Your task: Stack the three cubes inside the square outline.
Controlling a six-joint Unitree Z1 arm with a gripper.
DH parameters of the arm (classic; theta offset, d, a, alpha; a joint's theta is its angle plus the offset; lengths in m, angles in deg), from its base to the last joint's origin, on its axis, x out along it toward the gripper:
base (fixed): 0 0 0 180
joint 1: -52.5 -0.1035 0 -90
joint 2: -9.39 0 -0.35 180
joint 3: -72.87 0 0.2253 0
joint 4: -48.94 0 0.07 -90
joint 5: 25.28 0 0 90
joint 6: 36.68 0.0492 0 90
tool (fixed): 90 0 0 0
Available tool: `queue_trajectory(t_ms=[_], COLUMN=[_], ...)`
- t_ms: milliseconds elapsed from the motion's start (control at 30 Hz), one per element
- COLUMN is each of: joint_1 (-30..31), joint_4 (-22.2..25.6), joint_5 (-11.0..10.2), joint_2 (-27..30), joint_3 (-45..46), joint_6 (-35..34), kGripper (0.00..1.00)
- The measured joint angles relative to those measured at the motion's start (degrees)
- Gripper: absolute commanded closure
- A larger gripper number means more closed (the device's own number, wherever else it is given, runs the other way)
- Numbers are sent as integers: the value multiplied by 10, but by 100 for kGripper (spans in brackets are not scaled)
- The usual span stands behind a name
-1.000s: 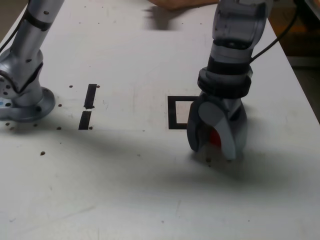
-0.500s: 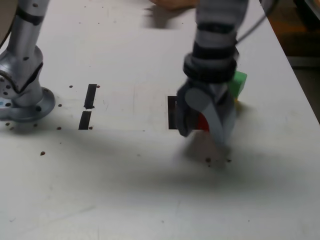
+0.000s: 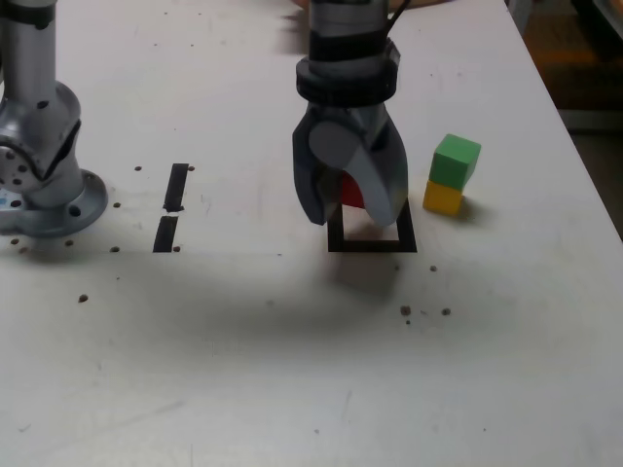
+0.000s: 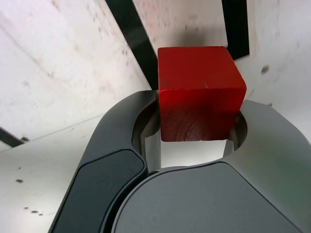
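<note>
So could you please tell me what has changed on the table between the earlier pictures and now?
The hand, shut on the red cube, lifted it off the table and carried it toward the exterior view's left, over the square outline. Its move uncovered the green cube sitting on the yellow cube. The two tape strips and the arm's base stayed put.

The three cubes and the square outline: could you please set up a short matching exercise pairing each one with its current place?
Things:
1. red cube
2. green cube
3. yellow cube
4. square outline

Places:
A. on the table under another cube
B. taped flat below the gripper
C. between the gripper's jaws
D. on top of another cube

Pairs: 1-C, 2-D, 3-A, 4-B
</note>
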Motion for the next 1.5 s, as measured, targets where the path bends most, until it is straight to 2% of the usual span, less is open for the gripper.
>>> queue_trajectory(t_ms=[233,400,633,833,933,1133,1167,1300,1500], joint_1=[-11,-15,-30,-43,-43,-44,-44,-44,-44], joint_4=[-34,-55,-62,-63,-66,-70,-71,-75,-66], joint_5=[24,32,33,26,24,21,20,8,-16], joint_2=[-30,-45,-54,-53,-53,-46,-43,-28,-2], joint_3=[0,1,20,35,37,41,43,52,64], joint_6=[12,19,19,21,22,32,34,36,35], kGripper=[82,81,69,64,54,16,13,7,4])
